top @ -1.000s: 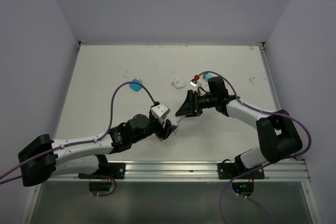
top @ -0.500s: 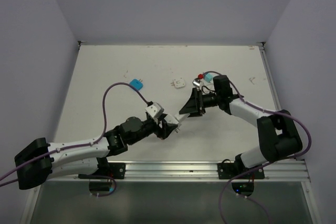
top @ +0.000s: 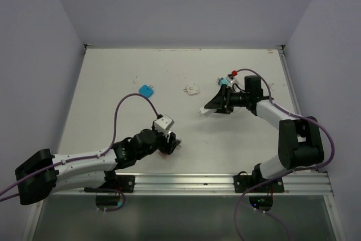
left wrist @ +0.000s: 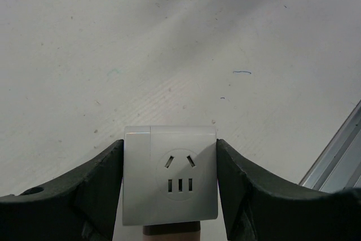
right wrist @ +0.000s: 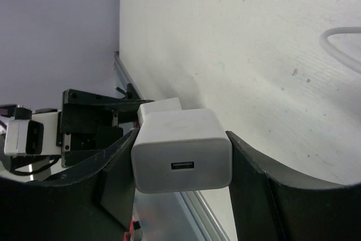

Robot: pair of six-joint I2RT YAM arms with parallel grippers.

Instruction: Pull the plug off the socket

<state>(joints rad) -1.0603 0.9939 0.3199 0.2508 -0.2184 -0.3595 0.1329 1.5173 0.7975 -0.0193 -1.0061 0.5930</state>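
**Plug and socket apart, both easy to drop**

Holding the socket [left wrist: 170,176] in the left tool [left wrist: 170,159], pinched tight on two flat sides, low over the counter [top: 107,71] and close to the front rail [top: 225,180]. Holding the plug [right wrist: 181,153] in the right tool [right wrist: 181,139], pinched the same way, up off the counter on the right side. Well apart from each other, so likely nothing left to pull.

Could slip from here. Smooth white sides on both blocks, kept up by a squeeze alone. Could fall and bounce if let go too high, maybe off the near edge by the rail. Could bump together too, with both tools pointing toward the middle. Might knock the small white block [top: 192,89] or the blue piece [top: 146,90] if swung that way. Safer to go down slow and let go low.

Pale and flat all over the counter, with tiny specks and one short blue mark [left wrist: 241,72]. Closed in by plain purple-grey walls [top: 180,4] at the back and both sides. Shows a loop of white cable [right wrist: 341,40] on the counter in the right wrist view.
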